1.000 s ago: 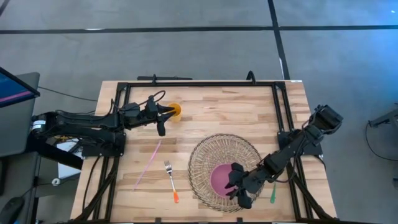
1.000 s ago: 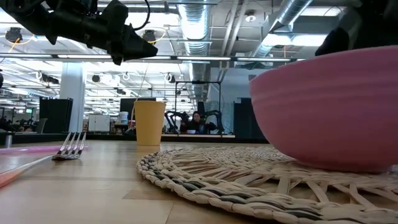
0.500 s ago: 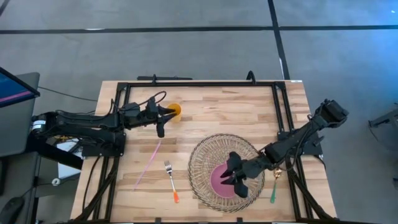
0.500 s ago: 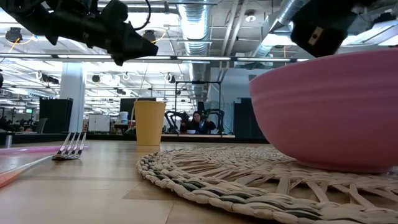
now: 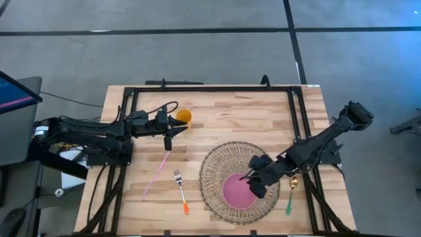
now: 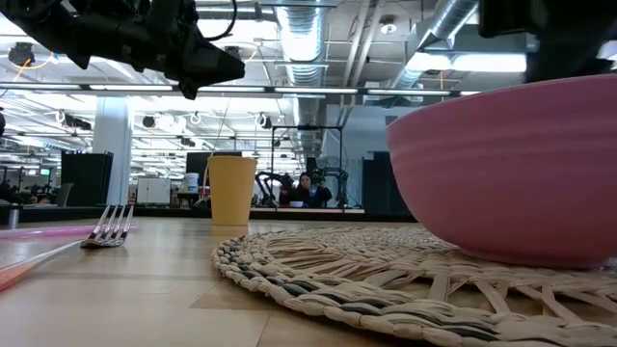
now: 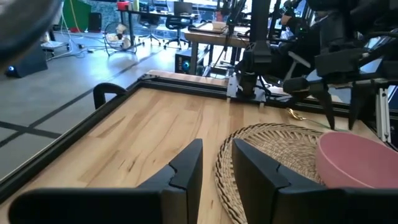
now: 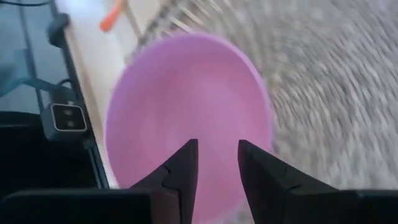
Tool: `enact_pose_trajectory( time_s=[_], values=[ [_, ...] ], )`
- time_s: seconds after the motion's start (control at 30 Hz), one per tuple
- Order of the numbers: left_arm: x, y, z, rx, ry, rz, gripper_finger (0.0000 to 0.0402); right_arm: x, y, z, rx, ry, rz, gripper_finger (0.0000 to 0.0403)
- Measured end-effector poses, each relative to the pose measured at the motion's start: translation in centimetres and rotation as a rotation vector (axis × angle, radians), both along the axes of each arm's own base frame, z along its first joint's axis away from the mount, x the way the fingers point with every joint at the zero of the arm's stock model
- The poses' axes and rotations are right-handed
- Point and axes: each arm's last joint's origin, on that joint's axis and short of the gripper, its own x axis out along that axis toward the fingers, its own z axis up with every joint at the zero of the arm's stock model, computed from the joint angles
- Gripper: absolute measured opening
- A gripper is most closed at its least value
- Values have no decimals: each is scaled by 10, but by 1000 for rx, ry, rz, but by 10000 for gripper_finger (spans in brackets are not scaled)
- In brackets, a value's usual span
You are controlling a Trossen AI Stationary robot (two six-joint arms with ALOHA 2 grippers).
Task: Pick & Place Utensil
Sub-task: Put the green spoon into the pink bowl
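Observation:
A fork with an orange handle (image 5: 181,191) lies flat on the wooden table, left of a woven placemat (image 5: 217,164). Its tines show in the low view (image 6: 111,226). A pink bowl (image 5: 235,191) stands on the placemat. A pink stick (image 5: 156,172) lies left of the fork. A green-handled utensil (image 5: 288,201) lies right of the placemat. My left gripper (image 5: 168,136) hangs open and empty beside a yellow cup (image 5: 185,117); its fingers show in the left wrist view (image 7: 216,167). My right gripper (image 5: 253,183) is open and empty above the bowl's right rim, looking down into the bowl (image 8: 186,118).
A black metal frame (image 5: 210,89) runs along the table's far, left and right sides. A small gold-coloured thing (image 5: 293,185) lies by the right rail. Bare wood lies between the cup and the placemat. The room beyond the table shows in the low view, with a person (image 6: 310,191) far off.
My right gripper has gone from the bowl's near right rim toward the table's far edge and risen, and now hangs over the bowl's right side. My left gripper has shifted slightly away from the cup toward the near edge. The fork and bowl have kept still.

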Motion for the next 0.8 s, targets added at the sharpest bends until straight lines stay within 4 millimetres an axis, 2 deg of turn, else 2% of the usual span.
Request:
enact_pose_trajectory(
  time_s=[0.33,0.6,0.8],
  values=[
    [0,0,0,3,0,1,88,-48,6,-1,102,298,-273,107],
    [0,0,0,3,0,2,88,-84,43,-20,181,555,-465,107],
    [0,0,0,4,0,2,88,-99,63,-40,178,711,-627,107]
  ],
)
